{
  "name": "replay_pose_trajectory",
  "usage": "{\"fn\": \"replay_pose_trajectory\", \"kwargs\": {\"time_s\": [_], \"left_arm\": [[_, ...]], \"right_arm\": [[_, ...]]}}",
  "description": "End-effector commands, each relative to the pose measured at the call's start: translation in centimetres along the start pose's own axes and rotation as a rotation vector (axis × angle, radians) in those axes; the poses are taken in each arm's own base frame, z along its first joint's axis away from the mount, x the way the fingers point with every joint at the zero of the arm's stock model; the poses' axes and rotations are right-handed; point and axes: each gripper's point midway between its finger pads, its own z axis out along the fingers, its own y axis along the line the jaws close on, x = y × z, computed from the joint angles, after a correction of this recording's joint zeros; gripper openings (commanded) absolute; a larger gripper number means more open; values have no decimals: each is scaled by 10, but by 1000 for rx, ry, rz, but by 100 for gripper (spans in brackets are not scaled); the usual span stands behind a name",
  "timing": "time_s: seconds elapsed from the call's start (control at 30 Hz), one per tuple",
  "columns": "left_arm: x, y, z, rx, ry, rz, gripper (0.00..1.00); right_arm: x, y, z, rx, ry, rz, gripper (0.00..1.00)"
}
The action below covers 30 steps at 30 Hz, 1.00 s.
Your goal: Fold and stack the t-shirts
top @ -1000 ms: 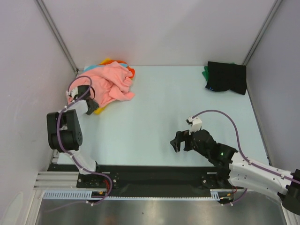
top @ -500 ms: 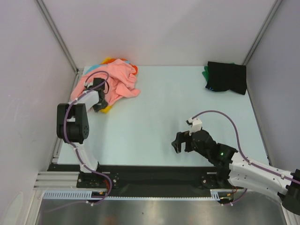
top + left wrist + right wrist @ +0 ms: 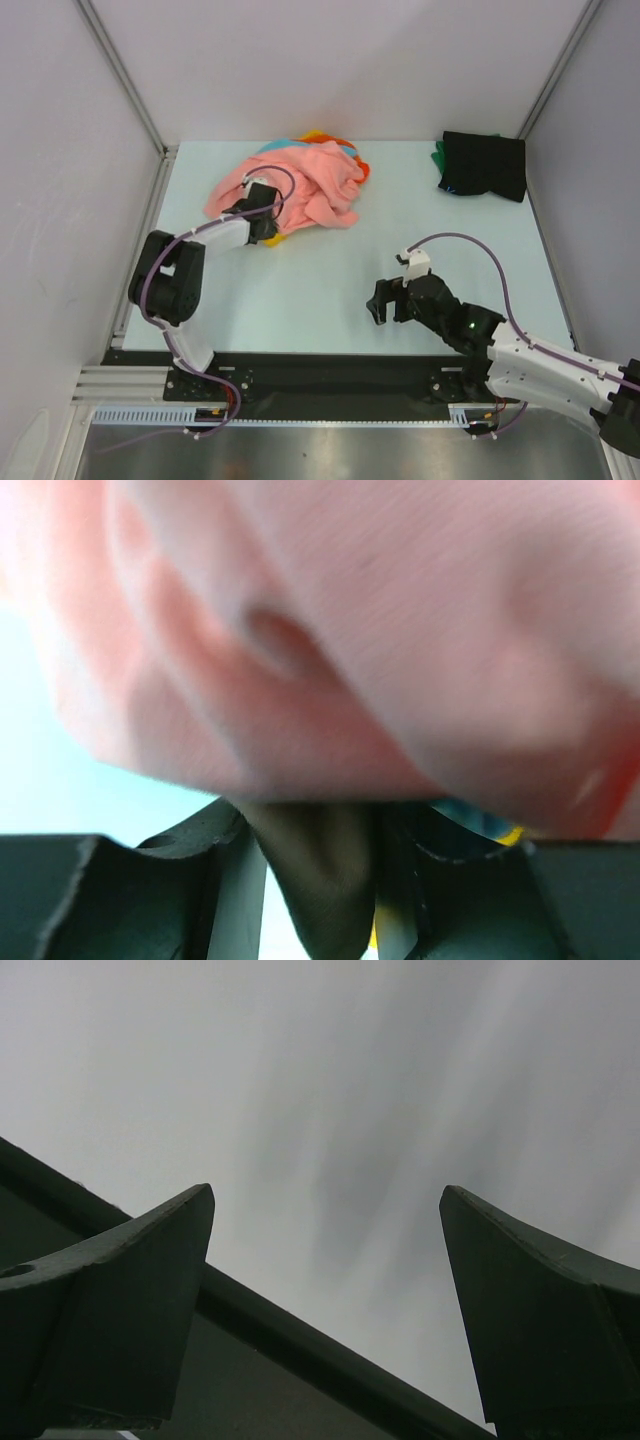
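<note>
**Limp shirt heap at the left gripper, folded stack at the far right**
Nearest, the right gripper (image 3: 378,303) hangs released, its jaws wide and empty, above the tabletop (image 3: 330,275). Farther in, the left gripper (image 3: 265,215) noses into the near edge of the crumpled heap (image 3: 290,195). A dark fold of cloth (image 3: 320,880) lies between its fingers, and it pinches it. The salmon pink t-shirt (image 3: 315,180) tops the heap. It looks light, floppy and likely to drag its neighbours, so take a hem or shoulder seam. Farthest, the black t-shirt (image 3: 487,165) lies folded.
</note>
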Motion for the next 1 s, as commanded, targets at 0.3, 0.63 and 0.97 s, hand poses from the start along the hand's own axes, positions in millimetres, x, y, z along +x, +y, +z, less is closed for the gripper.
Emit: {"fn": "replay_pose_trajectory", "kwargs": {"time_s": [0.3, 0.63, 0.97], "left_arm": [[37, -31, -44, 134, -16, 231, 0], [46, -37, -50, 198, -15, 175, 0], [46, -39, -61, 234, -26, 109, 38]], "right_arm": [[-114, 25, 9, -9, -176, -32, 100], [-161, 8, 68, 62, -136, 18, 86], [-131, 15, 123, 87, -2, 28, 63]]}}
